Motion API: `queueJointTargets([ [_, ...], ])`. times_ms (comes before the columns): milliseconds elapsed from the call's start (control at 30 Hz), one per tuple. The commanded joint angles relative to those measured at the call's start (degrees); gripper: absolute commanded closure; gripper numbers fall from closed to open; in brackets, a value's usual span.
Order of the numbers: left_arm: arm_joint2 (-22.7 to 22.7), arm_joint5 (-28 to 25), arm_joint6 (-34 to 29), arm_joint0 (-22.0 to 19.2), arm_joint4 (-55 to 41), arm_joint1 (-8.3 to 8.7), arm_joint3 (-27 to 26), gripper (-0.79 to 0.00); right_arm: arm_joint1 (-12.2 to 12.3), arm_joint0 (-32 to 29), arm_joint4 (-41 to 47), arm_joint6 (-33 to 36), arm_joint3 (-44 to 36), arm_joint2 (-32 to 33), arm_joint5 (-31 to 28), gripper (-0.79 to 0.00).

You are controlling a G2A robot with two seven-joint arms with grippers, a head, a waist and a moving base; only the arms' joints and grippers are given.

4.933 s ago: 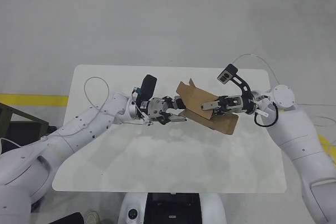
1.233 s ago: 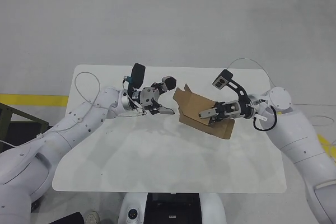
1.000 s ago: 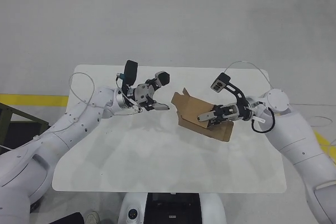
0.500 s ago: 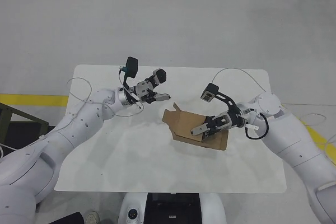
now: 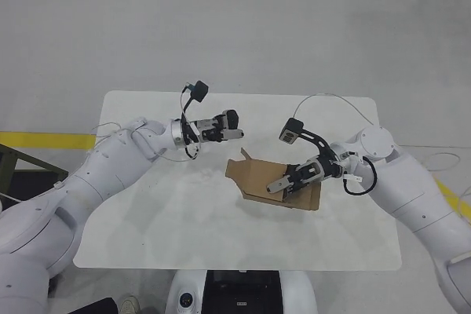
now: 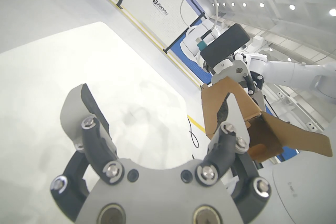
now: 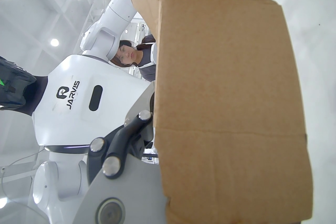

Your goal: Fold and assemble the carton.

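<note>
Carton (image 5: pixel 255 177) — brown cardboard, creased flaps — pinched by right gripper (image 5: pixel 273 187).

Carton (image 5: pixel 271 179) — matt brown cardboard, creased, rough cut edges. Surface (image 5: pixel 220 228) — smooth white, faint sheen. Left tool (image 6: pixel 157 93): brushed metal plate, black matt pads (image 6: pixel 91 103).

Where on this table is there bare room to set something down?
Bare: the near strip of the table, between carton and the robot-side edge. Crowded: the middle, where the right gripper holds the carton and the open left gripper sits close by.
</note>
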Motion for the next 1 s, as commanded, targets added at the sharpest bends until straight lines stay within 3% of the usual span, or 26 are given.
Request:
queueJointTargets([
  [0, -0.18, 0.79, -4.38, -0.21, -2.44, -0.18, -0.23, -0.785, 0.04, 0.23, -0.14, 0.0, -0.22, -0.26, 0.0, 0.0],
  [467, -2.55, 2.17, -17.21, 0.98, -9.44, -1.54, 0.1, -0.785, 0.12, 1.1, -0.03, 0.0, 0.79, -0.34, 0.0, 0.0],
  [967, -5.89, 0.53, -24.37, 3.47, -10.53, -1.02, -3.5, -0.785, -0.36, 0.46, -0.04, 0.0, 1.84, 1.34, 0.0, 0.0],
])
